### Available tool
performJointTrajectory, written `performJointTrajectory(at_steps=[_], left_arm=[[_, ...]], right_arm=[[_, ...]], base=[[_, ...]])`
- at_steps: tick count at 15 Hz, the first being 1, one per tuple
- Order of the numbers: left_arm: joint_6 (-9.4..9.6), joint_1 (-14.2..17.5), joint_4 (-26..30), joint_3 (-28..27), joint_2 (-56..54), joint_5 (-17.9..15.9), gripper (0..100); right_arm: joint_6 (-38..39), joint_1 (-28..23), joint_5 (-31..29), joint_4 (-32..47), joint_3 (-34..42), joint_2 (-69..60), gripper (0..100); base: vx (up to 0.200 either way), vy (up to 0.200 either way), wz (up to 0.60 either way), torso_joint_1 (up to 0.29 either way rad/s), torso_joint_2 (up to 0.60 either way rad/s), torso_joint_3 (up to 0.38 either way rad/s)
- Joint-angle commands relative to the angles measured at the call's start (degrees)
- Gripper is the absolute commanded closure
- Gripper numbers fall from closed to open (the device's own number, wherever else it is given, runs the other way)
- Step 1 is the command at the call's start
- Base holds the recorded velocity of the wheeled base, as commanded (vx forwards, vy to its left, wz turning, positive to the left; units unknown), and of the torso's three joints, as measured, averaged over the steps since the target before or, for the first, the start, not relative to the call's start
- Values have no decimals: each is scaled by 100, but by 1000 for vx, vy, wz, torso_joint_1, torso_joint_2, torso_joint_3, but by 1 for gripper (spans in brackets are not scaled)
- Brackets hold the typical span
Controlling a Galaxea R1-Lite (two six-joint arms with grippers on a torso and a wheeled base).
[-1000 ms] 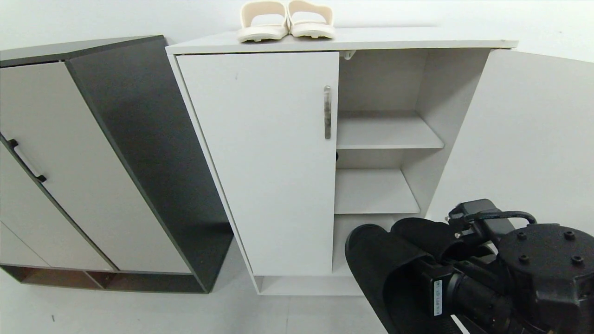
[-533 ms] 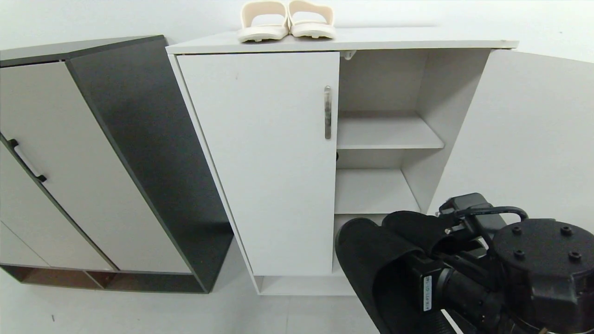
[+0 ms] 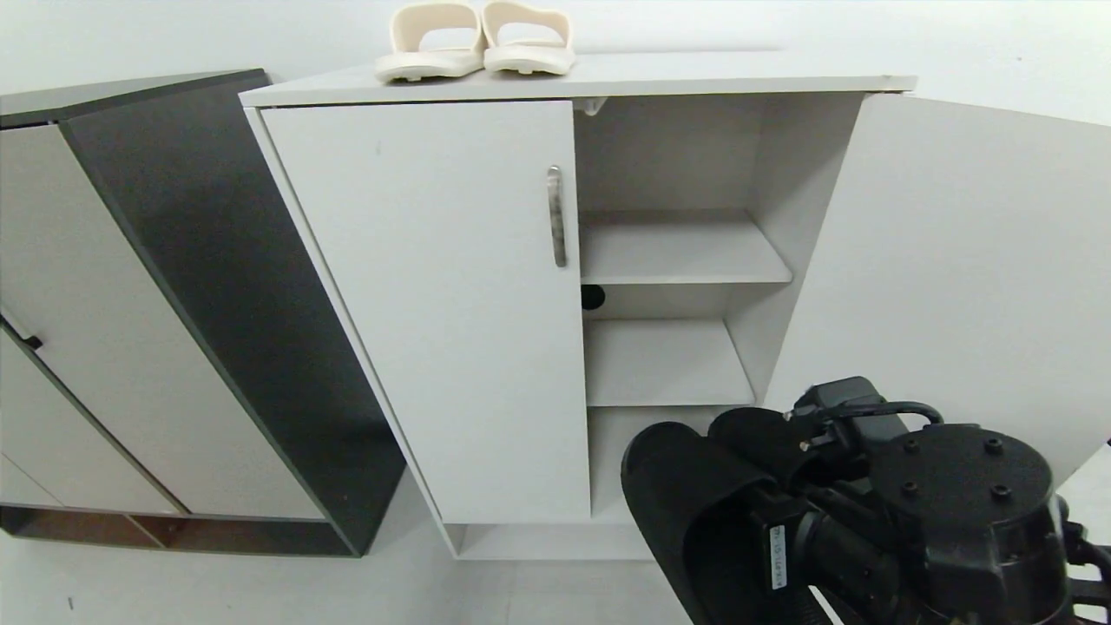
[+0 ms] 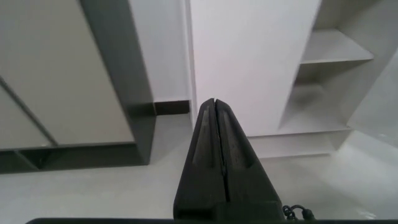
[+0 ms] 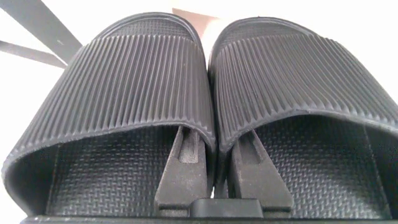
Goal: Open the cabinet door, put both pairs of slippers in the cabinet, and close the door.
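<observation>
Because the black slippers look light, soft and bendy, the right gripper pinches their touching inner walls with its fingers, before the bottom shelf of the cabinet; the left gripper is closed, empty.

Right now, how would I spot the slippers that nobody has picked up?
Find the white cabinet with its right door open. On its flat top, toward the left, a pair of cream slippers sits side by side. They are pale and up high, unlike the black ribbed pair gripped low down by the right tool.
</observation>
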Motion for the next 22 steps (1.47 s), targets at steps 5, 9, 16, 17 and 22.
performJointTrajectory(at_steps=[5, 9, 16, 17, 22], left_arm=[[-5, 4, 1, 5, 16, 2, 100], [-5, 4, 1, -4, 16, -6, 100], [4, -4, 1, 5, 16, 2, 100], [4, -4, 1, 5, 16, 2, 100], [13, -4, 1, -4, 16, -6, 100]], right_arm=[[537, 59, -275, -557, -556, 1534, 100], [572, 59, -267, -601, -829, 1859, 100], [528, 6, -284, -750, -890, 1894, 100], [519, -56, -275, -741, -978, 1912, 100], [519, -328, -293, -733, -1391, 2220, 100]], base=[[0, 0, 0, 0, 0, 0], [0, 0, 0, 0, 0, 0], [0, 0, 0, 0, 0, 0], [0, 0, 0, 0, 0, 0], [0, 0, 0, 0, 1, -161]])
